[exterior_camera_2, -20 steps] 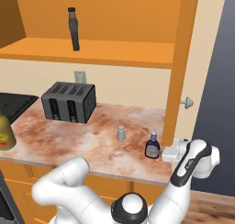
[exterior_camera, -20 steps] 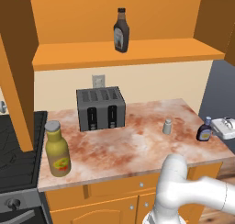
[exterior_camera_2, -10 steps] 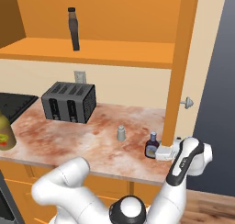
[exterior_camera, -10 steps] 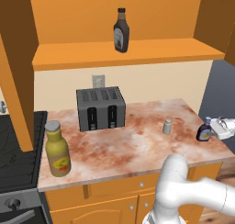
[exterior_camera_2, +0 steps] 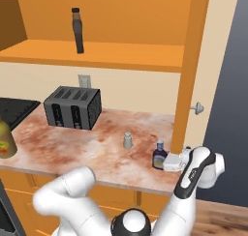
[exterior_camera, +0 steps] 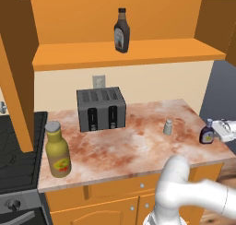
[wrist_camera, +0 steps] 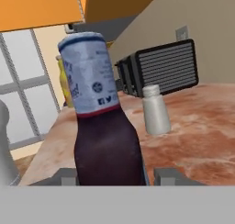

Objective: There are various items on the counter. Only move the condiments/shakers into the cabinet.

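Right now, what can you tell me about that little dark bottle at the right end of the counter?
The small dark blue-purple bottle stands upright near the right edge of the mottled reddish stone-look counter. It has a squat rounded body, a narrower neck wrapped in a pale printed label, and a cap. The white robot claw sits around its base. A tiny grey shaker stands apart beside it.

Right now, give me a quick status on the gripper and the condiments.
Gripper closing around small dark bottle at counter edge. Brown squeeze bottle already on cabinet shelf. Grey shaker still waiting. Nothing blocking.

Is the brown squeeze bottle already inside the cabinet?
Yes. The brown squeeze bottle stands upright on the cabinet shelf, above the toaster.
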{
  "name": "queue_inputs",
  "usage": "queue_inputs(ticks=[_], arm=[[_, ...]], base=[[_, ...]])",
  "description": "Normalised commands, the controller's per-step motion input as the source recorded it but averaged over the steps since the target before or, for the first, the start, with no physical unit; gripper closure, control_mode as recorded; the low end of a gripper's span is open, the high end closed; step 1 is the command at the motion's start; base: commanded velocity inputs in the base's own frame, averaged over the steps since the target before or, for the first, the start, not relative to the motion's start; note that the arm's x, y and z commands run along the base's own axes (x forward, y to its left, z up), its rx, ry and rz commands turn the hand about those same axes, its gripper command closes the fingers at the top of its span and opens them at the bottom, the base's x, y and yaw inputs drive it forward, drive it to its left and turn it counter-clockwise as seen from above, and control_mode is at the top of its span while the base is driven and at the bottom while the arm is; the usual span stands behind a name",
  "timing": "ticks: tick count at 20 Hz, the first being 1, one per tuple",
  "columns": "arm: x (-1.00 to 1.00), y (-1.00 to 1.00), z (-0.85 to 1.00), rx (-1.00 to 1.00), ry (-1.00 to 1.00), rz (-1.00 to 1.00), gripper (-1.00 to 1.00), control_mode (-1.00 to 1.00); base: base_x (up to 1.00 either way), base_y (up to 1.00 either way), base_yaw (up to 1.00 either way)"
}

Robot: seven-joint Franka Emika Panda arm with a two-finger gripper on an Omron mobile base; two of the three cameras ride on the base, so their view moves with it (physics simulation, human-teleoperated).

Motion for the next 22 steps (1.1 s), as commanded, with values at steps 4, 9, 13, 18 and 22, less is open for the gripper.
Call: queue_inputs(ticks=[4, 9, 13, 18, 22], arm=[[-1.0, 0.14, 0.0, 0.0, -0.07, -0.01, 1.0, -1.0], [-0.97, 0.38, 0.48, 0.0, -0.22, -0.11, 1.0, -1.0], [-0.25, 0.59, 1.0, -0.03, -0.13, -0.14, 1.0, -1.0], [-0.12, 0.77, 1.0, -0.02, -0.04, -0.17, 1.0, -1.0], [-0.06, 0.68, 1.0, -0.03, 0.0, -0.25, 1.0, -1.0]], base=[[0.0, 0.0, 0.0], [0.0, 0.0, 0.0], [0.0, 0.0, 0.0], [0.0, 0.0, 0.0], [0.0, 0.0, 0.0]])
